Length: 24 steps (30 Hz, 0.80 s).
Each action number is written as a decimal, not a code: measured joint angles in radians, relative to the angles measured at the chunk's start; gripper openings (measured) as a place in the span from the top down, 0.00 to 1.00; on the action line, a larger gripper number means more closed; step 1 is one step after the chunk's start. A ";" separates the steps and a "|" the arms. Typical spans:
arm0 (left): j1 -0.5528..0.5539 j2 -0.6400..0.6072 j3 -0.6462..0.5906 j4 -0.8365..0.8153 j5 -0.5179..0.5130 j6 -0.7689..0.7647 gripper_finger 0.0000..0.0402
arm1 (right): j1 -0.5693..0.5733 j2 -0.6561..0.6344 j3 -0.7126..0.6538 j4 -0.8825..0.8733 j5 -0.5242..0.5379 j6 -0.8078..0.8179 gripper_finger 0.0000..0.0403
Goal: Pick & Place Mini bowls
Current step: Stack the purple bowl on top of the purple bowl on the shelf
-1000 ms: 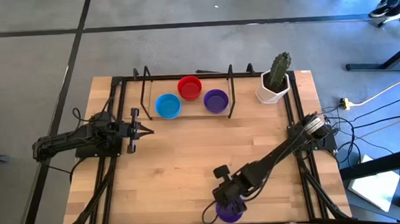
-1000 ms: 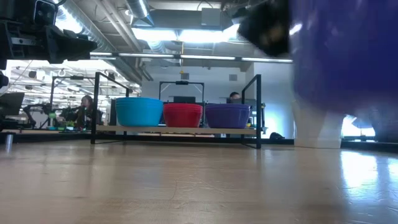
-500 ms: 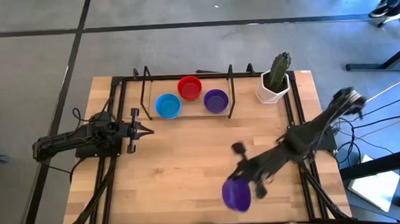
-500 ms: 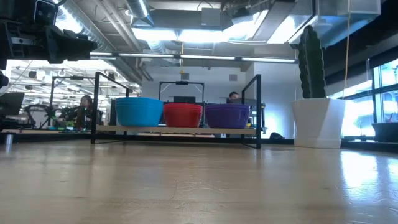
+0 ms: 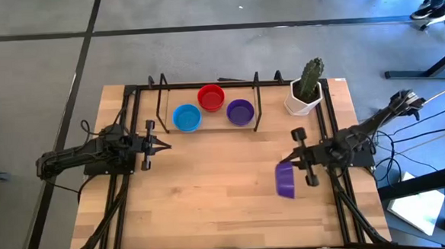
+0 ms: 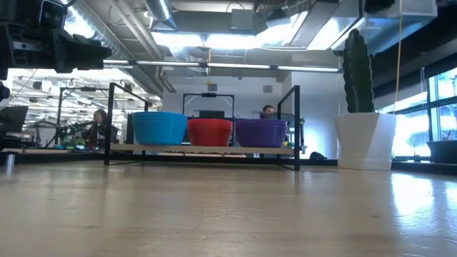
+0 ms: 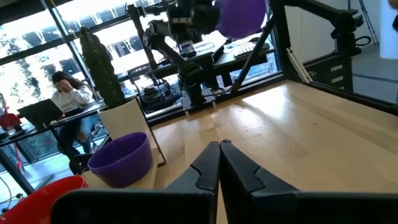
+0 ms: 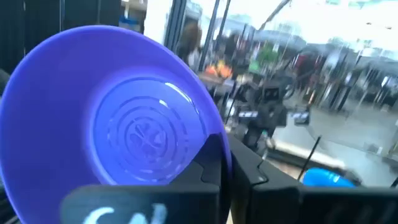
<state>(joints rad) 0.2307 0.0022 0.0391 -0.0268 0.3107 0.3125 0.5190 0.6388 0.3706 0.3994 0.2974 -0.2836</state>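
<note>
Purple mini bowl (image 5: pixel 286 181) pinched by its rim in the closed right gripper (image 5: pixel 292 166), tipped on edge above the table's (image 5: pixel 211 194) four o'clock area. At nine o'clock, left gripper (image 5: pixel 165 146) fully closed, holding nothing. Toward twelve o'clock, inside the black rack (image 5: pixel 207 85): blue bowl (image 5: pixel 186 118), red bowl (image 5: pixel 211 98), second purple bowl (image 5: pixel 240 112), all empty.

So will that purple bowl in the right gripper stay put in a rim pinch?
Probably: the purple bowl keeps its round shape in the right gripper, so it looks stiff and light. Its glossy plastic may slip. It hangs on edge, so it could swing.
</note>
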 joint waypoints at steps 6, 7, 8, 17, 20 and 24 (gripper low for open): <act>0.000 0.000 0.000 0.000 0.000 0.018 0.98 | 0.000 -0.176 -0.203 0.189 0.017 -0.042 0.99; 0.000 0.000 0.000 0.000 0.000 0.022 0.99 | 0.000 -0.207 -0.218 0.196 0.024 -0.038 0.99; 0.000 0.000 0.000 0.000 0.000 0.023 0.99 | 0.000 -0.236 -0.231 0.197 0.024 -0.035 0.99; 0.000 0.000 0.000 0.000 0.000 0.015 0.98 | 0.000 -0.432 -0.308 0.136 0.031 -0.030 0.97; 0.000 0.000 0.000 0.000 -0.002 0.017 0.98 | 0.000 -0.470 -0.312 0.077 0.068 -0.020 0.97; 0.000 0.000 0.000 0.000 -0.003 0.039 0.99 | 0.000 -0.506 -0.312 0.017 0.115 -0.015 0.97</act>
<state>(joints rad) 0.2306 0.0021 0.0391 -0.0266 0.3080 0.3511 0.5190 0.1329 0.0586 0.4167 0.4129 -0.2982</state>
